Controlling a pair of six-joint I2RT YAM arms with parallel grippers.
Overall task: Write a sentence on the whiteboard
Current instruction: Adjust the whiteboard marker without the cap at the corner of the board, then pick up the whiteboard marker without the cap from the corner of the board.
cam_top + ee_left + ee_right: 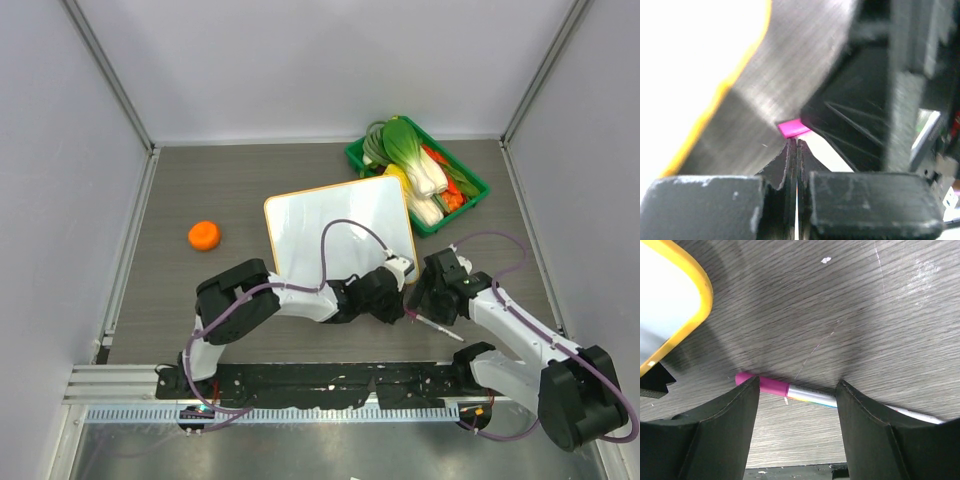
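The whiteboard [335,225], white with a thin orange frame, lies in the middle of the table. Its face shows no sentence in the top view. Its orange edge also shows in the left wrist view [715,100] and the right wrist view [695,315]. A marker [437,326] with a pink cap and silver barrel lies flat on the table just off the board's near right corner. My right gripper [797,381] is open, the marker [805,394] running crosswise under both fingertips. My left gripper [794,142] is shut, its tips right at the pink cap [792,128].
A green basket [470,180] of toy vegetables stands at the back right, touching the board's far corner. An orange fruit [204,235] lies to the left of the board. Both grippers [415,300] are crowded together near the table's front edge.
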